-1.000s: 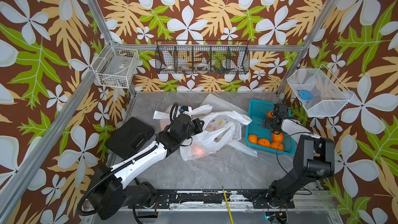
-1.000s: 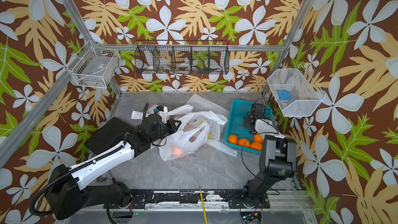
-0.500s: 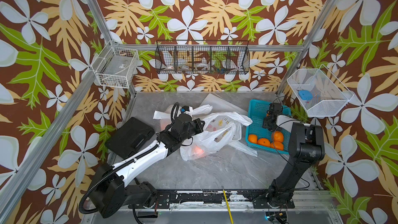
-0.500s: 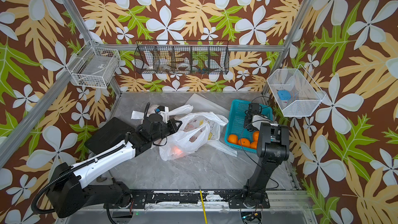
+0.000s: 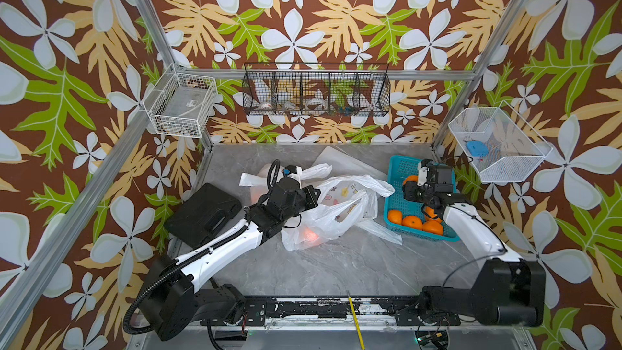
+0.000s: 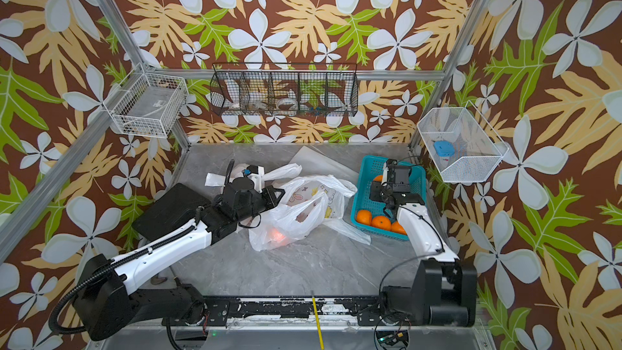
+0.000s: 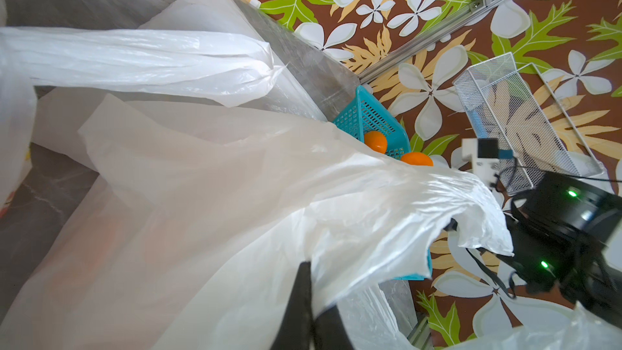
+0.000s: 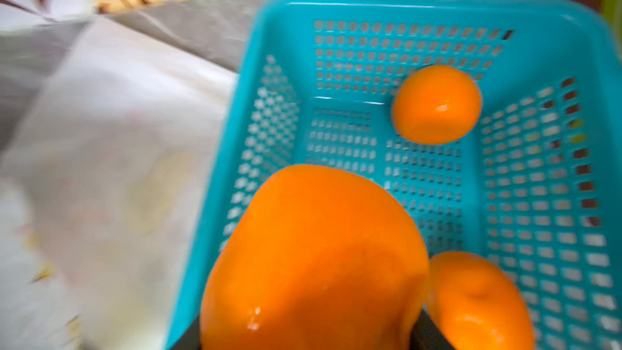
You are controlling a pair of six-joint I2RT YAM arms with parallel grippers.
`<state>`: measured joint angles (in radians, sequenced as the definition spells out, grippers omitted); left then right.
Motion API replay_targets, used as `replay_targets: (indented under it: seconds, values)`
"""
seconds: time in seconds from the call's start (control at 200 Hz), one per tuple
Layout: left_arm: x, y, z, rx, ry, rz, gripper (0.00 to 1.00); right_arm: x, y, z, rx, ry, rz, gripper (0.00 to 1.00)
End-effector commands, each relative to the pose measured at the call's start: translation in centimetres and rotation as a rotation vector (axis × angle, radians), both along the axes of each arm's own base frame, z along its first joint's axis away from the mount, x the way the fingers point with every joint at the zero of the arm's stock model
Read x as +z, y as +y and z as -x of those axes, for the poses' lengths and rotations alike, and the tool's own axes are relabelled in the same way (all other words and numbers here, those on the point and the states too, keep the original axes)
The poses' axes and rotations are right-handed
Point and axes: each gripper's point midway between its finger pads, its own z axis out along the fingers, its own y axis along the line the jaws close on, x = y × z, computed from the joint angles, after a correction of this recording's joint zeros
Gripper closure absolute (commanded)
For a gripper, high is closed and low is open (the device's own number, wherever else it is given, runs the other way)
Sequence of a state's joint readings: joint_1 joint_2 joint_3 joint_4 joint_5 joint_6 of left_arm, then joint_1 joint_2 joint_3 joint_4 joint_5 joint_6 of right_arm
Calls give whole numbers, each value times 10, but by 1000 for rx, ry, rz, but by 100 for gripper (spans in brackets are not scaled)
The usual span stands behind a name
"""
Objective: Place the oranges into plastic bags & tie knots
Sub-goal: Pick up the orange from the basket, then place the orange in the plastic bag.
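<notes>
A crinkly white plastic bag [image 5: 336, 210] with cartoon prints lies mid-table, mouth facing the teal basket [image 5: 392, 176]; something orange-red glows through its lower part [image 5: 308, 234]. My left gripper [image 5: 314, 193] is shut on the bag's edge [image 7: 235, 180], as the left wrist view shows [image 7: 313, 284]. My right gripper [image 5: 412, 186] hangs over the basket, shut on one orange [image 8: 313, 257], which hides most of its fingers. Other oranges [image 5: 412, 222] lie in the basket's near end, and one [image 8: 436, 104] lies by its far wall. Another white bag [image 5: 262, 176] lies behind my left wrist, with strip ends sticking out sideways.
A black case [image 5: 205, 213] lies left of my left arm. A flat translucent sheet [image 5: 336, 159] lies by the back wall. Wire baskets hang on the left [image 5: 178, 109], back [image 5: 316, 95] and right [image 5: 498, 146] walls. A yellow stick [image 5: 355, 321] lies on the front rail.
My right gripper has closed on an orange in the basket and holds it above the basket floor, and the right arm's elbow has swung out to the right. The left arm has stayed still.
</notes>
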<state>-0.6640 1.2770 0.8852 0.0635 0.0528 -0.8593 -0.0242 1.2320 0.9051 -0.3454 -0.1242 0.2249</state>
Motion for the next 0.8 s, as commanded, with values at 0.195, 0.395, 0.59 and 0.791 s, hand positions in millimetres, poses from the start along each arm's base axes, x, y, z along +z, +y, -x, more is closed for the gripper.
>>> replay_targets:
  seconds: [0.195, 0.395, 0.59, 0.791]
  values:
    - [6, -2, -3, 1, -23, 11, 100, 28, 98, 83, 315, 60, -302, 47]
    - [13, -4, -4, -7, -35, 24, 100, 56, 176, 68, 474, -43, -424, 47]
    - [15, -1, -3, 2, -42, 24, 100, 59, 217, 29, 508, -80, -409, 33]
    - [16, 5, -3, 30, -45, 19, 100, 56, 188, 37, 431, -74, -282, 8]
